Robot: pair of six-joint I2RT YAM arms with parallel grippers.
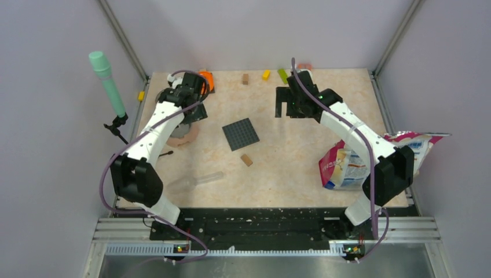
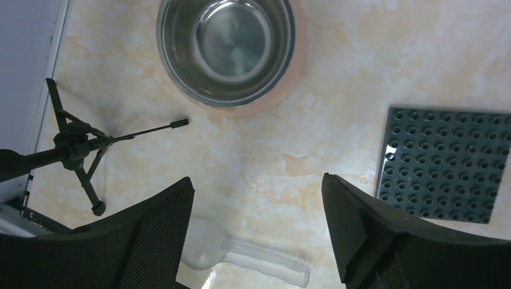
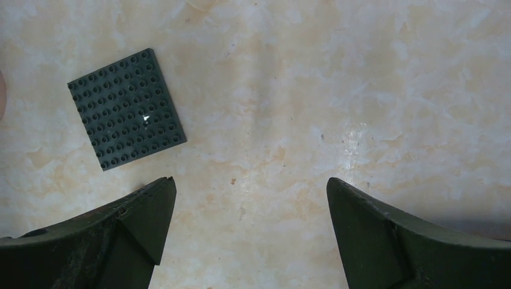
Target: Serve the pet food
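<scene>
Both claws are spread wide and hold nothing: left claw [image 2: 259,232], right claw [image 3: 247,235]. The cat food bag [image 1: 353,165] lies on the counter [image 1: 289,168], well right of the studded plate [image 1: 241,134]; no kibble shows. The steel bowl [image 2: 226,48], left of the plate, is empty. Apparently a clear scoop [image 2: 247,259] lies left of the plate, nearer the bases. Recommendation: grip the scoop squarely by its handle and keep it level.

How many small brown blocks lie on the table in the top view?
2. One brown block lies near the far edge of the table; the other lies just nearer than the dark studded plate. More may be hidden.
</scene>
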